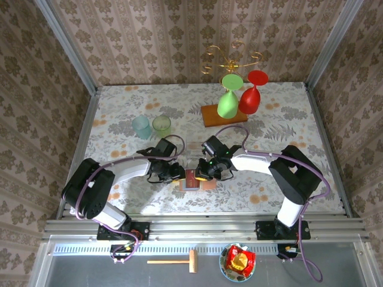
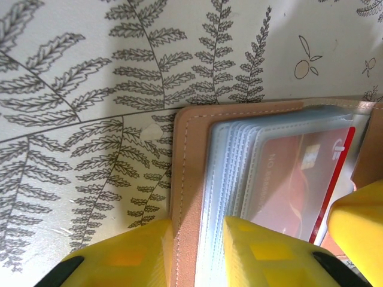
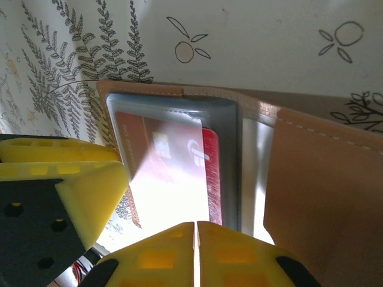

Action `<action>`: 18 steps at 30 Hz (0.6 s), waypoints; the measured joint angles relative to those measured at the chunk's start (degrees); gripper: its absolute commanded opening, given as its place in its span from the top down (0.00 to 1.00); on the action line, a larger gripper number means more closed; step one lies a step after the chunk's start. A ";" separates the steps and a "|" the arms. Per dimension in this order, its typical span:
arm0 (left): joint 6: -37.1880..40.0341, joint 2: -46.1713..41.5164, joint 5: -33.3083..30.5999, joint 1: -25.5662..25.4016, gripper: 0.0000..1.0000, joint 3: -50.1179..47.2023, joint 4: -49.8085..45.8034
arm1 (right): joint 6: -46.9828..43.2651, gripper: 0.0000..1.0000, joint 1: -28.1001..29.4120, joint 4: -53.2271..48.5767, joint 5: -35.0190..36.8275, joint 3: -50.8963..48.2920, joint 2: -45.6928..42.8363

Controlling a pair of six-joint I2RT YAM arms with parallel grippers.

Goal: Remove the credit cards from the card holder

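The brown card holder (image 1: 192,180) lies open on the patterned table between both arms. My left gripper (image 1: 175,173) is part open around its left leather cover (image 2: 190,179). One finger (image 2: 119,260) sits outside the cover and the other (image 2: 269,254) rests on the clear sleeves (image 2: 230,173). A red credit card (image 2: 287,179) lies in the top sleeve. My right gripper (image 3: 196,254) has its jaws pressed together at the near edge of that red card (image 3: 209,173) and its glossy sleeve (image 3: 167,179). I cannot tell whether anything thin is pinched. In the top view the right gripper (image 1: 202,174) is at the holder's right side.
A wooden board (image 1: 222,115) with a green goblet (image 1: 228,98) and a red goblet (image 1: 252,94) stands at the back, under a gold rack (image 1: 230,60). A teal cup (image 1: 142,127) and a green cup (image 1: 161,125) stand behind my left arm. A mallet (image 1: 179,260) and a bowl (image 1: 238,262) lie below the table's edge.
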 measured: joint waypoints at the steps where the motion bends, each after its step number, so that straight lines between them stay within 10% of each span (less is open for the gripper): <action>1: 0.00 0.02 0.00 0.00 0.72 0.00 0.00 | 0.00 0.88 0.00 0.00 0.00 0.02 0.00; 18: 0.00 0.15 0.04 0.00 0.72 0.00 0.00 | -1.57 0.72 0.00 -4.42 2.08 0.98 0.50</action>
